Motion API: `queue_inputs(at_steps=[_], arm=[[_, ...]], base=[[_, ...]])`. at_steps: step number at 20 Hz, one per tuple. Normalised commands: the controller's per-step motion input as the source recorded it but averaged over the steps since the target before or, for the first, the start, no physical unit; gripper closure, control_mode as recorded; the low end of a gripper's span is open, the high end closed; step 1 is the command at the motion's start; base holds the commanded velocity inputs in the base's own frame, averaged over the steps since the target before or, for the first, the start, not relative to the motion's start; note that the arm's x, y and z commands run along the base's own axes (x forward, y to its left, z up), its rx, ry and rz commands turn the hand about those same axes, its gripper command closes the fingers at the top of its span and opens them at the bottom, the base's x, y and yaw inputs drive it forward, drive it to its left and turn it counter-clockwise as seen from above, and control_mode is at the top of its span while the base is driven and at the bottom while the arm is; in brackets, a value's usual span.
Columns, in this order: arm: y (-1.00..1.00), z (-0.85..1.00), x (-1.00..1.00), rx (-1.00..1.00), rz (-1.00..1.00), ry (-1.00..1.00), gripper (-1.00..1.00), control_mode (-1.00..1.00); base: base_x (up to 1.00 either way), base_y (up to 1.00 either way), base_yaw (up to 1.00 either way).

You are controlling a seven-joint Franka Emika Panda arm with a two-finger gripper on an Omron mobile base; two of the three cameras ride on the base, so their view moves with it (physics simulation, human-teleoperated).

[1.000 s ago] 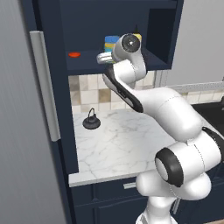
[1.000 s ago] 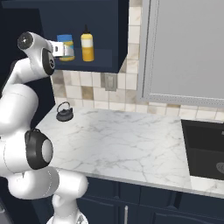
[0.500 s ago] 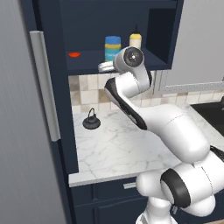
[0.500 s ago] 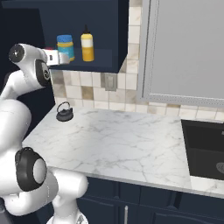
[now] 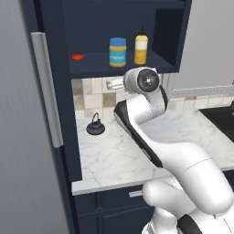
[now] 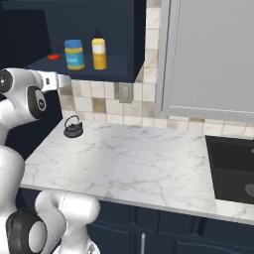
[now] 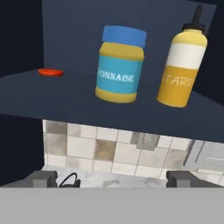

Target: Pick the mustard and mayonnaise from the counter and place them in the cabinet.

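Mayonnaise (image 7: 120, 64) stood upright on the cabinet (image 7: 65, 100) shelf, with the mustard (image 7: 182, 61) just beside it on its right, the two apart by a narrow gap. Left of the jar, well apart from it, a small flat red disc (image 7: 50, 72) lay on the same shelf. Both base views agreed: the red disc (image 5: 77, 57), then the mayonnaise (image 5: 117, 51), then the mustard (image 5: 141, 45), all inside the open navy recess above the tiled wall. Below the shelf, on the counter (image 5: 114, 155), a small black kettle (image 5: 95, 126) sat near the tiles at the left end; it also showed in the right base view (image 6: 73, 127). The gripper (image 7: 112, 179) was low in the hand view, below the shelf edge, its fingers (image 7: 41, 178) spread wide with nothing between them. In the right base view the hand (image 6: 53, 81) pointed toward the tiles beneath the cabinet (image 6: 114, 67), and farther right a dark sink (image 6: 230, 168) was set into the counter (image 6: 129, 158).
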Motion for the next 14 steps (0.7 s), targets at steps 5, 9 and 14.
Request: queue_inputs(at_steps=[5,9,14], arm=[[-0.04,-0.6,-0.5,0.0,0.0,0.01,-1.0,-1.0],[-0.03,-0.83,-0.37,0.0,0.0,0.07,-1.0,-1.0],[-0.07,-0.97,-0.29,0.0,0.0,0.11,-1.0,-1.0]], base=[[0.0,0.0,0.0],[0.0,0.0,0.0],[0.0,0.0,0.0]])
